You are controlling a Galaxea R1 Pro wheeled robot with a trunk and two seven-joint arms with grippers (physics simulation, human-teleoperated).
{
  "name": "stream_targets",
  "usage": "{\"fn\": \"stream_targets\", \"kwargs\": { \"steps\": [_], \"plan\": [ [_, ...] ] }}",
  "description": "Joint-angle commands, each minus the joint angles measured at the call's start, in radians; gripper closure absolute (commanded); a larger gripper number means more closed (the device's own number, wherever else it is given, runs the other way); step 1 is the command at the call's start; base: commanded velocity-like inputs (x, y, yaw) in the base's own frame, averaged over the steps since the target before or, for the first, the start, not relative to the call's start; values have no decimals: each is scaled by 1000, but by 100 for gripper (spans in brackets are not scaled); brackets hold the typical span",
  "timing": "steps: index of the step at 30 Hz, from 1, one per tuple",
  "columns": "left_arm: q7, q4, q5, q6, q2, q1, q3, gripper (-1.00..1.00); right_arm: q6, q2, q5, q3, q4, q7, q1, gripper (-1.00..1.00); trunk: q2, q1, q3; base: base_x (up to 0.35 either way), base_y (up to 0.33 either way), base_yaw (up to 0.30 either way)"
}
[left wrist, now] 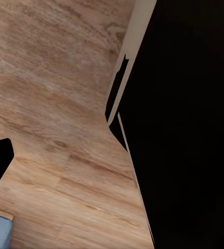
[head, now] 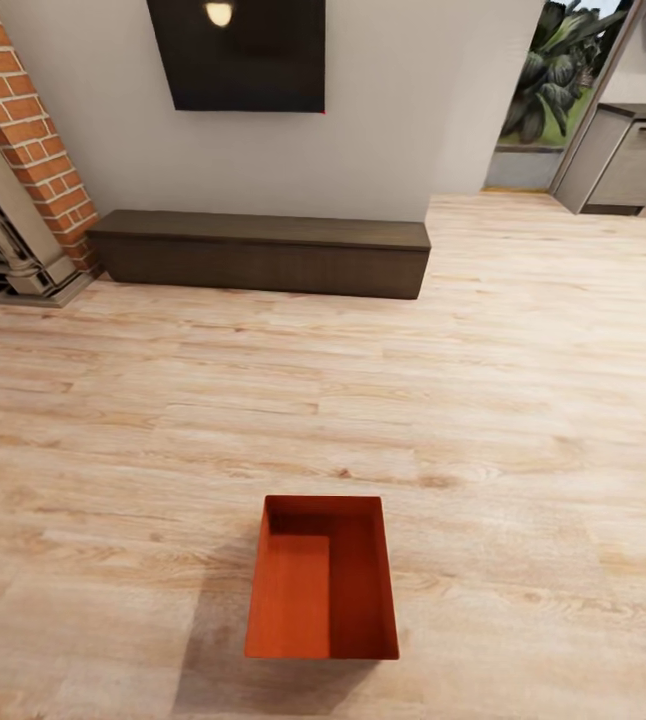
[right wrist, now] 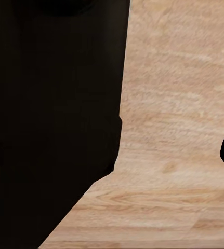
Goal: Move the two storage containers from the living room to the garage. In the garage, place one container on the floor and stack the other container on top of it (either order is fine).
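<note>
From the head view we judge the task to be at its very start: one storage container (head: 323, 580) sits open side up on the wood-plank floor (head: 523, 400), well in front of the long dark bench (head: 263, 250), and nothing holds it. We are in the living room, with the brick fireplace (head: 23, 130) just beside the bench's left end and a dark panel (head: 238, 50) on the white wall above the bench. Past the bench's right end an opening shows plants outside and grey cabinets (head: 633, 160). We see one container here, so the second has yet to be found. The next move, as we read it, calls for lowering the trunk and bringing the arms down to the box's thin walls, since it lies flat on the floor, close before us.

In the left wrist view we see wood planks (left wrist: 49, 104) beside a large black mass, probably the robot's own body, and a dark tip at the edge. We cannot tell whether the left gripper is spread or pressed together.

The right wrist view gives much the same: pale planks (right wrist: 179, 104), a black bulk, a small dark tip. The right gripper's state we cannot tell either.
</note>
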Motion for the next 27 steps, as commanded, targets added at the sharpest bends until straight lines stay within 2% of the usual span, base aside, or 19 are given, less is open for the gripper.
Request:
{"fn": "stream_targets", "kwargs": {
  "steps": [1,14,27],
  "plan": [
    [2,-2,3,2,0,0,1,-100,-6,0,-10,9,3,-1,-1,-100,0,0,-1,0,-1,-69],
    [2,-1,3,3,-1,0,1,-100,-7,2,-10,9,3,-1,-1,-100,0,0,-1,0,0,-13],
    [2,-1,2,3,0,0,-1,-100,-8,-7,-10,9,3,7,-1,-100,0,0,-19,0,0,0]
  ]
}}
